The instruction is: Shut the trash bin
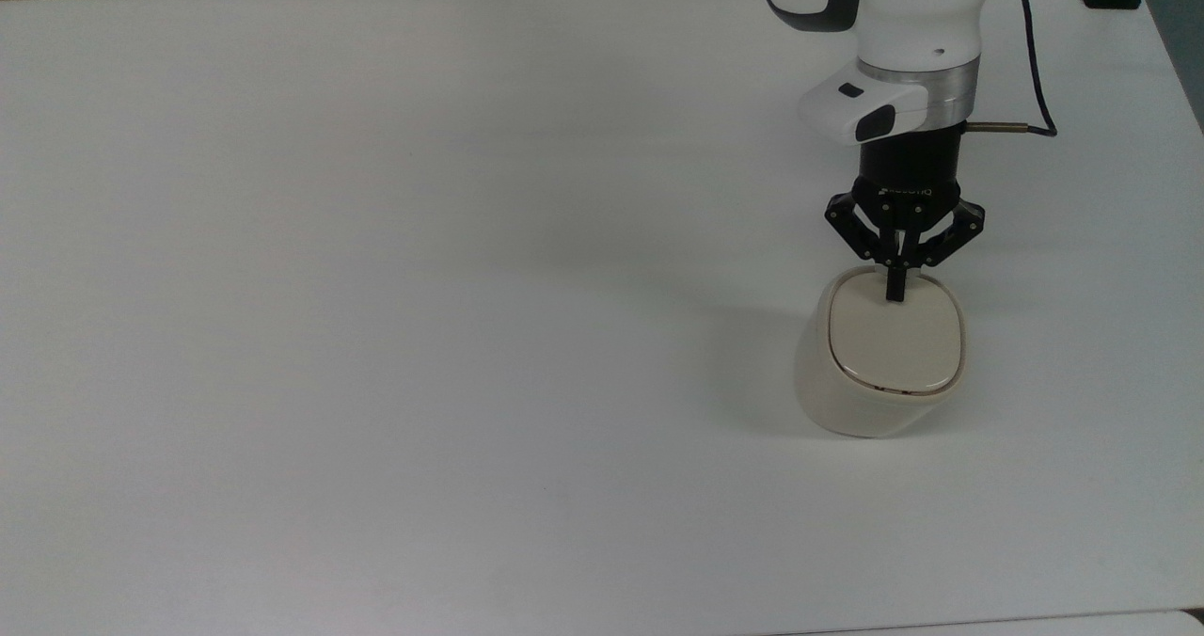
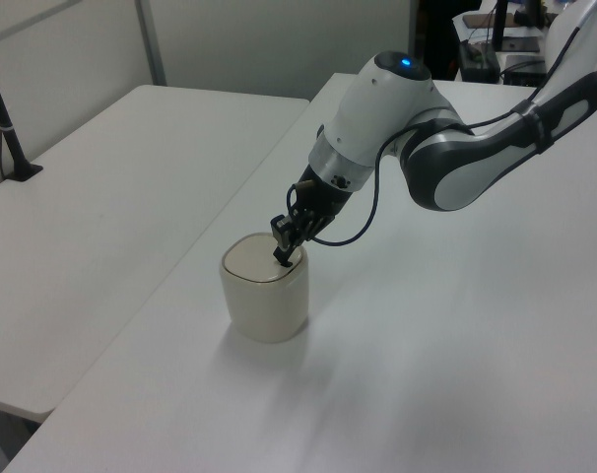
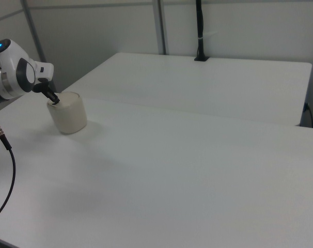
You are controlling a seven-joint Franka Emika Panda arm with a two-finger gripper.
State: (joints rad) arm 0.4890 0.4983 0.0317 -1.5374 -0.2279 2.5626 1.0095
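Cream-white plastic trash bin [image 1: 879,363], rounded-square with a tapered body, stands on the wide white table [image 1: 376,288] toward the top view's right, its flat rounded lid [image 1: 896,337] lying level inside the rim so that no brown interior shows. The black two-finger gripper [image 1: 895,293] points down at the lid's far edge, its fingers pressed together into one thin tip that touches the lid without clasping anything. Above it rises the white and silver arm [image 1: 903,34], with a black cable [image 1: 1030,62] looping off to the top view's right. Along the table's far edge lies a dark floor.

In the left view the bin [image 2: 266,299] sits near the front of a long white table [image 2: 456,345], with the gripper [image 2: 282,256] resting on the lid's edge on the left view's right. A second white table [image 2: 111,217] runs alongside on the left view's left, before a pale partition wall [image 2: 279,39].

In the right view the bin [image 3: 68,113] stands at the right view's far left, the gripper [image 3: 56,101] touching its top. White tables [image 3: 198,170] reach back to grey wall panels [image 3: 239,26] and a black post [image 3: 200,31].
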